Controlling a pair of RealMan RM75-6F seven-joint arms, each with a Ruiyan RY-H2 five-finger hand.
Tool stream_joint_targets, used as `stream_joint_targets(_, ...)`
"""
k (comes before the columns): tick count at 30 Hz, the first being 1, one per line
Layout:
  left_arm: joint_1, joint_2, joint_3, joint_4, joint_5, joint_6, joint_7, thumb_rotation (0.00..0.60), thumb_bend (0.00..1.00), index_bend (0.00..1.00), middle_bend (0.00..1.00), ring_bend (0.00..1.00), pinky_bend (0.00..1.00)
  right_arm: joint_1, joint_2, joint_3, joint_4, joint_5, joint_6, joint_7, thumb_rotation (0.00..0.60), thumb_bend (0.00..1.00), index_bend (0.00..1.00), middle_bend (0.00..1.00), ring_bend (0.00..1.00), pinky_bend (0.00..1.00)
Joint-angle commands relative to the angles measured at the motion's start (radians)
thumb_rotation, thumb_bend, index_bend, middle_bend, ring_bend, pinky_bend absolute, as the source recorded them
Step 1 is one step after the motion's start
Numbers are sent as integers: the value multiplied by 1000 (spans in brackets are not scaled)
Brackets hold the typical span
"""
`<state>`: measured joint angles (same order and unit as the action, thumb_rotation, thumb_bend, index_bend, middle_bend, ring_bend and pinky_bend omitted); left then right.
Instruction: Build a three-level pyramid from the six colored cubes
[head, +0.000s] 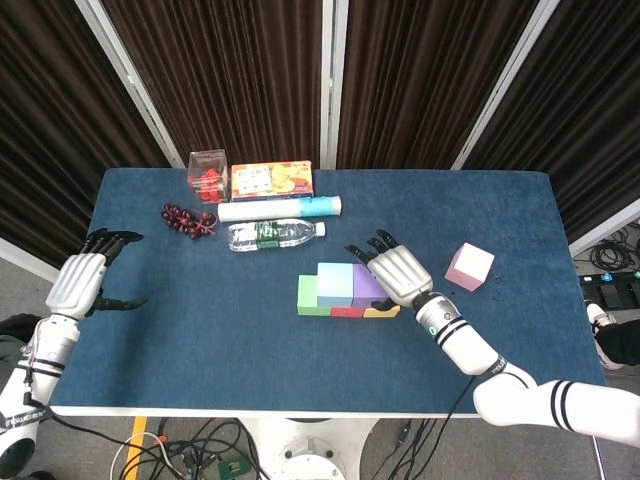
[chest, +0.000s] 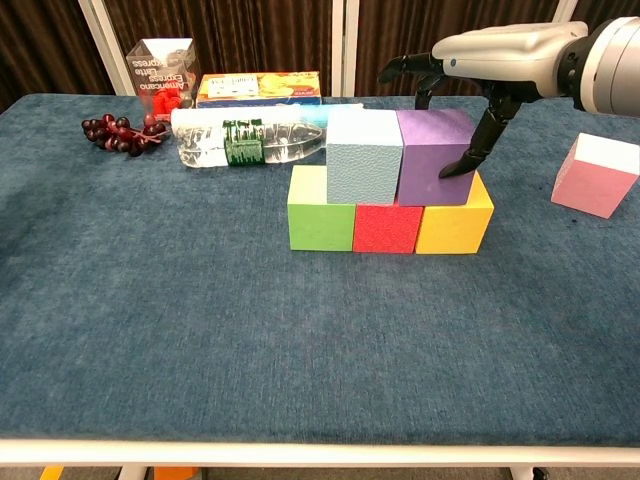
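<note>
Green (chest: 320, 222), red (chest: 385, 228) and yellow (chest: 455, 226) cubes stand in a row on the table. On them sit a light blue cube (chest: 363, 155) and a purple cube (chest: 435, 155), side by side and touching. My right hand (chest: 495, 55) hovers over the purple cube (head: 367, 283), fingers spread past its far edge, thumb tip against its front face. A pink cube (chest: 598, 176) lies alone at the right. In the head view my left hand (head: 80, 282) hangs off the table's left edge, holding nothing.
Along the back lie a water bottle (chest: 245, 143), a white tube (head: 281, 209), a cracker box (chest: 260, 88), a clear box of red items (chest: 160, 65) and a bunch of grapes (chest: 118, 132). Blue cloth (chest: 300, 350) covers the table.
</note>
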<state>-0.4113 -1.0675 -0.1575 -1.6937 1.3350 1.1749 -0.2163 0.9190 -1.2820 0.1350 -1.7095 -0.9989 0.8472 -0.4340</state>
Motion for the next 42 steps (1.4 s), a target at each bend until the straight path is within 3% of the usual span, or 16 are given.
stream_joint_targets(1,0,-2,0,1,3,1,-2,600,86,183,152,92,64,2,0,-1,-4,6,0,-2,600,105,1,358,91,0)
stream_joint_targets(11,3,-2,-1,5,8,3,-12,600,86,183,152,92,65,5,0,-5,-23,33,15,-24,600,101,0,276,48,0)
stream_joint_targets(24,9,-2,-1,8,17,16,-26,600,86,183,152,92,64,-27,20,0,-66,50,69,3,600,73,0,2,0,0)
stream_joint_targets(33,17,3,-4,4,23,32,-32,600,86,183,152,92,65,-137,133,5,-107,-9,144,154,600,49,0,52,0,0)
stream_joint_targets(42,17,6,-7,-11,30,39,-23,600,79,183,152,92,65,-206,232,-14,19,7,92,255,600,49,0,117,0,0)
